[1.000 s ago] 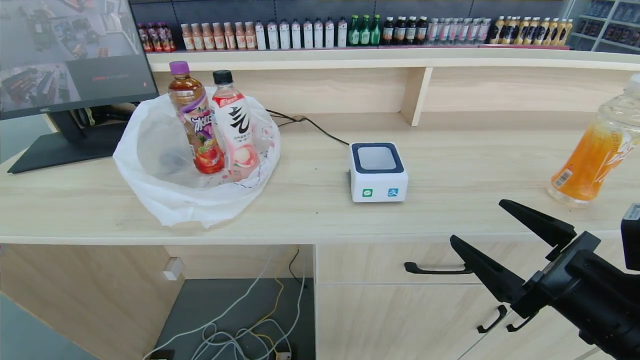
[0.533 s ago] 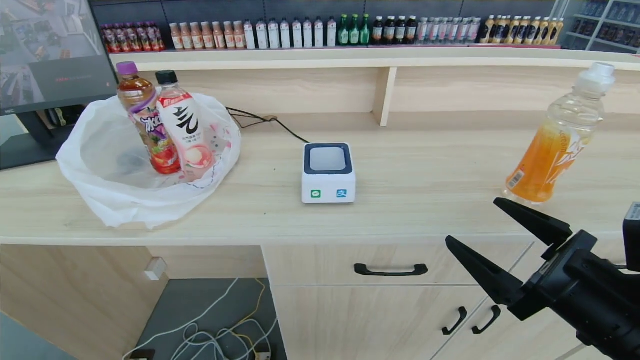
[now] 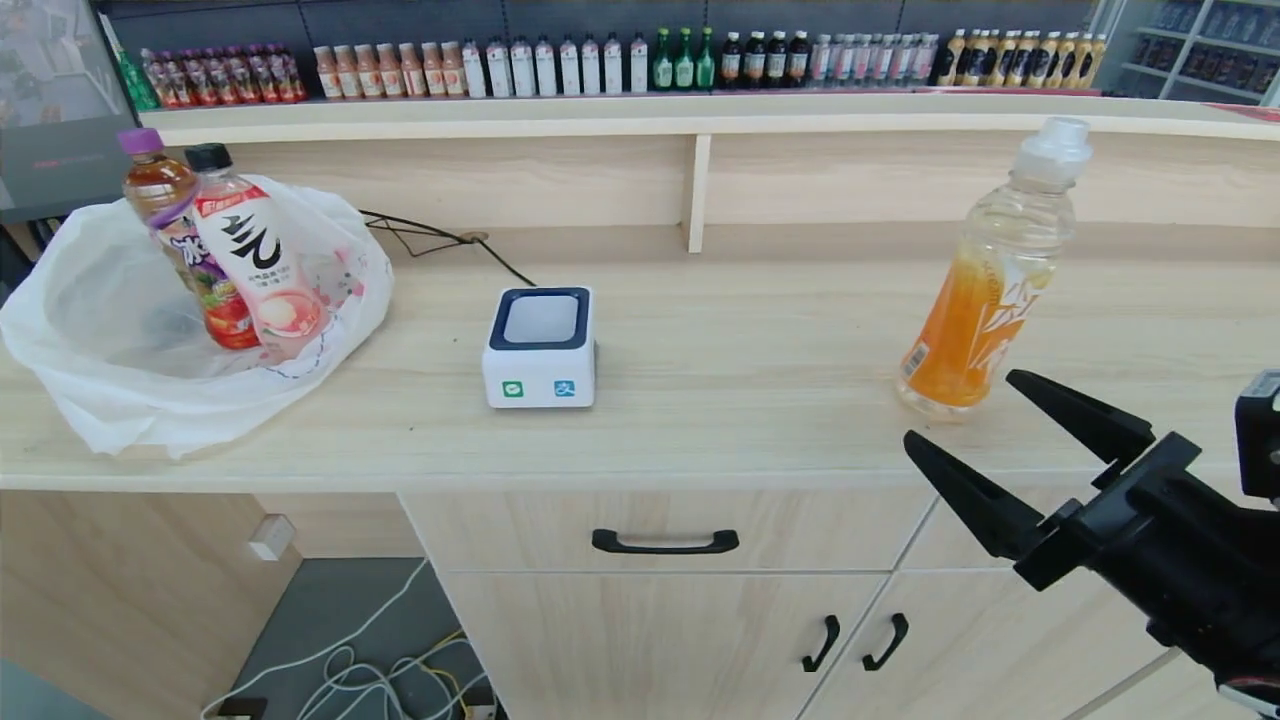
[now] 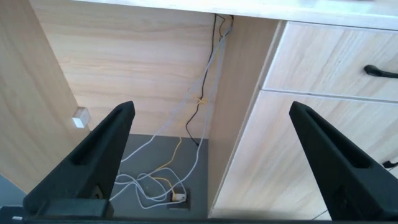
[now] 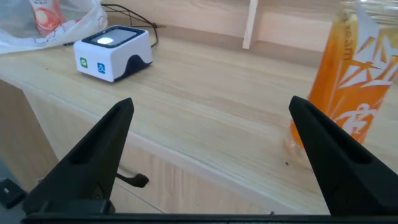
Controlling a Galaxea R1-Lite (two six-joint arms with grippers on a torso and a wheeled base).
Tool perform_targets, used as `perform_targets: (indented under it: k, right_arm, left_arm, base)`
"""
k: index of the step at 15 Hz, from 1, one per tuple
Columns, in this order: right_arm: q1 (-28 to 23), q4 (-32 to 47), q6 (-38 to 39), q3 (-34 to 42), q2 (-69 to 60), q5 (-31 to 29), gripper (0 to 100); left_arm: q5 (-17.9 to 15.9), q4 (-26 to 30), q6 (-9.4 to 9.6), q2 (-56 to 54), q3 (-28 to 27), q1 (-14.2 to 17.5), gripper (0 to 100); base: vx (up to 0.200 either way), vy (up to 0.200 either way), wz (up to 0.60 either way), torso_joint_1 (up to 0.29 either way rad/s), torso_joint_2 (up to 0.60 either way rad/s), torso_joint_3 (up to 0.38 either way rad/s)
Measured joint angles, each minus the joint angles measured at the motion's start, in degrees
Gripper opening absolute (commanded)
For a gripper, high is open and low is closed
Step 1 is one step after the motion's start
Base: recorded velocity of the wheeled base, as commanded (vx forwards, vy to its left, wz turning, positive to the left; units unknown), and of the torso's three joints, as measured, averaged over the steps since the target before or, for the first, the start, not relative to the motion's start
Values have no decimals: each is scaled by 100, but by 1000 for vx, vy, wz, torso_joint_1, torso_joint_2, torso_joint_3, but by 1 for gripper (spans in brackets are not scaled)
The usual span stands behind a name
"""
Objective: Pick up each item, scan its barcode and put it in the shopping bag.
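Though upright, tapered clear-plastic bottle (image 3: 988,272)

The right arm (image 3: 1180,570) is black and comes in from the low right side of the head view. The right tool (image 3: 958,408) points forward and a bit to the left. Its two long, pointed fingers (image 3: 965,495) are spread wide apart, like a big V. The right wrist view shows the same wide gap. The left tool (image 4: 211,107) points ahead and a little down. Its two black fingers (image 4: 99,155) are spread far apart too.
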Motion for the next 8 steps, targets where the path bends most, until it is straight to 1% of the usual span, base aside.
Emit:
perform_targets:
  k: [2,5,8]
  right_arm:
    - [-156,0,-2,-102,117,0,100]
    - [-228,-2,-24,-425,252,-5,100]
    - [-432,4,-451,-651,434,0,100]
  left_arm:
    - [2,0,12,0,0,0,100]
    - [-2,-7,39,0,0,2,100]
    - [-2,-2,48,0,0,-2,100]
  base:
    - [0,0,0,0,0,0]
    - [0,0,0,0,0,0]
    - [0,0,0,0,0,0]
